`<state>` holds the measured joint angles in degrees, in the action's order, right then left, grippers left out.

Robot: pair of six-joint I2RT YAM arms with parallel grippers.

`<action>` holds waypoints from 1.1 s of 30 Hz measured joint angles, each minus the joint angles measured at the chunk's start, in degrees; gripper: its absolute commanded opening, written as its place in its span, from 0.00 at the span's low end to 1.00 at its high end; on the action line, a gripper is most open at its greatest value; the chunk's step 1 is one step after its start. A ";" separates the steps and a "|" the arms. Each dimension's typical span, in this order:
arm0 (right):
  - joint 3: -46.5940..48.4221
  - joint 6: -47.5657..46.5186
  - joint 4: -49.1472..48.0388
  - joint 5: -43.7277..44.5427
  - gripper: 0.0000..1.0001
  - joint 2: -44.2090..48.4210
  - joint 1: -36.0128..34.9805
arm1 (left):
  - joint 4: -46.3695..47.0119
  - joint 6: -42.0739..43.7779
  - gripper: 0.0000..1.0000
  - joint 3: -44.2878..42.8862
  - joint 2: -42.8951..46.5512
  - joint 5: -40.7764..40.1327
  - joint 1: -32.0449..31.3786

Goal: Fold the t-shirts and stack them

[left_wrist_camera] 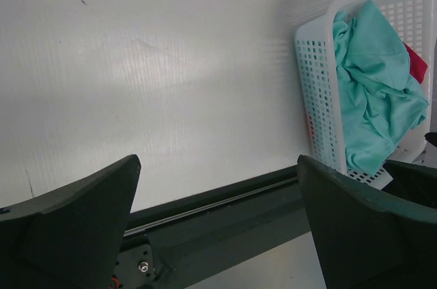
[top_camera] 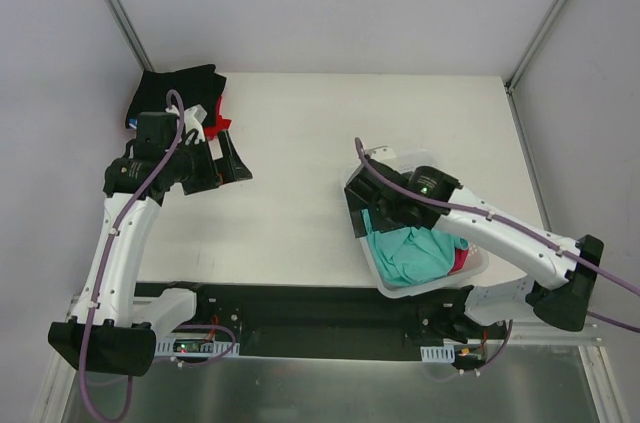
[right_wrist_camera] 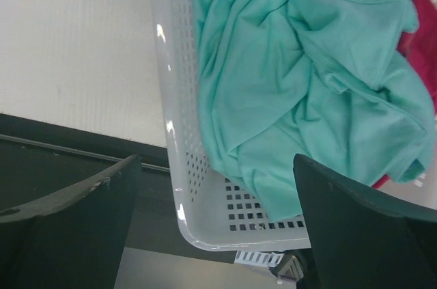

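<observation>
Wide open, gripping nothing: left tool by black t-shirt, ten o'clock; right tool over teal t-shirt in basket, four o'clock.

You're looking down past your right gripper, its two dark fingers spread wide, onto a white lattice basket. A crumpled teal-green t-shirt fills it, with a magenta-pink t-shirt showing at the right edge. Left of the basket you see the white table and a dark rail.
</observation>
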<state>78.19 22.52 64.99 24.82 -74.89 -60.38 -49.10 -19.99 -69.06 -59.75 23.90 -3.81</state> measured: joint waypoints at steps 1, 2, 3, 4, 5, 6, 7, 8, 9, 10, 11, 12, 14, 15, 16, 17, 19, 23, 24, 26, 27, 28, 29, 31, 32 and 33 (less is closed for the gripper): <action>-0.50 0.24 -0.85 -1.36 0.96 -0.74 -0.13 | 0.07 0.00 0.99 0.20 0.11 0.09 0.00; -0.96 0.63 -1.73 -2.43 0.96 -1.60 -0.44 | 0.09 -0.02 0.99 0.35 0.20 0.09 0.00; -1.18 1.01 -2.34 -3.45 0.96 -2.56 -0.98 | 0.09 -0.02 0.99 0.52 0.22 0.11 0.00; -1.18 1.38 -2.82 -4.33 0.96 -3.63 -1.77 | 0.09 -0.02 0.99 0.63 0.22 0.09 0.00; -1.18 1.64 -3.26 -4.94 0.96 -4.52 -2.67 | 0.09 -0.02 0.99 0.70 0.22 0.09 0.00; -1.05 2.23 -3.32 -5.35 0.96 -5.55 -3.74 | 0.15 -0.04 0.99 0.79 0.22 0.09 0.00; -0.98 2.84 -3.43 -5.92 0.96 -6.64 -4.76 | 0.17 -0.04 0.99 0.85 0.22 0.11 0.00; -0.98 3.48 -3.50 -6.47 0.96 -7.56 -5.77 | 0.20 -0.04 0.99 0.92 0.22 0.09 0.00; -0.98 4.07 -3.50 -6.91 0.96 -8.20 -6.51 | 0.24 -0.04 0.99 0.98 0.22 0.09 0.00; -1.05 4.90 -3.54 -7.52 0.96 -8.70 -7.32 | 0.24 -0.04 0.99 1.09 0.22 0.09 0.00; -1.07 5.68 -3.50 -7.87 0.96 -9.03 -8.09 | 0.24 -0.04 0.99 1.18 0.22 0.09 0.00; -1.09 6.38 -3.50 -8.11 0.96 -9.31 -8.85 | 0.24 -0.04 0.99 1.27 0.22 0.09 0.00; -1.44 7.56 -3.54 -8.31 0.96 -9.75 -9.97 | 0.24 -0.04 0.99 1.40 0.22 0.11 0.00; -1.81 8.11 -3.52 -8.33 0.96 -10.01 -10.43 | 0.26 -0.04 0.99 1.42 0.22 0.11 0.00; -2.29 8.61 -3.45 -8.28 0.96 -10.38 -10.82 | 0.28 -0.04 0.99 1.42 0.22 0.11 0.00; -2.73 9.07 -3.37 -8.11 0.96 -10.82 -11.10 | 0.28 -0.04 0.99 1.42 0.26 0.11 0.00; -3.21 10.12 -2.51 -6.51 0.96 -11.85 -11.23 | 0.28 -0.04 0.99 1.46 0.35 0.13 0.00; -3.21 11.65 0.66 -1.51 0.96 -14.38 -10.69 | 0.31 -0.09 0.99 1.53 0.98 0.15 0.00; -3.19 11.85 1.29 -0.42 0.96 -15.10 -10.47 | 0.31 -0.09 0.99 1.55 1.20 0.17 0.00; -3.21 12.04 2.40 1.44 0.96 -16.61 -9.86 | 0.31 -0.11 0.99 1.57 1.53 0.20 0.00; -3.21 12.09 2.86 2.32 0.96 -17.38 -9.40 | 0.31 -0.11 0.99 1.57 1.66 0.20 0.00; -3.21 12.17 3.28 3.13 0.96 -18.16 -8.90 | 0.31 -0.13 0.99 1.57 1.73 0.24 0.00; -3.21 12.28 3.63 3.89 0.96 -18.99 -8.24 | 0.31 -0.13 0.99 1.57 1.75 0.33 0.00; -3.43 12.44 3.93 5.07 0.96 -20.28 -7.06 | 0.31 -0.13 0.99 1.57 1.75 0.79 0.00; -3.80 12.48 4.04 5.86 0.96 -20.92 -6.10 | 0.31 -0.15 0.99 1.57 1.77 1.03 0.00; -4.11 12.48 4.17 6.40 0.96 -21.24 -5.42 | 0.31 -0.15 0.99 1.57 1.79 1.20 0.00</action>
<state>74.08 35.00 69.17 31.22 -96.14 -65.80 -48.80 -20.14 -67.48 -57.95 25.10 -3.81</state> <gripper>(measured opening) 0.966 0.992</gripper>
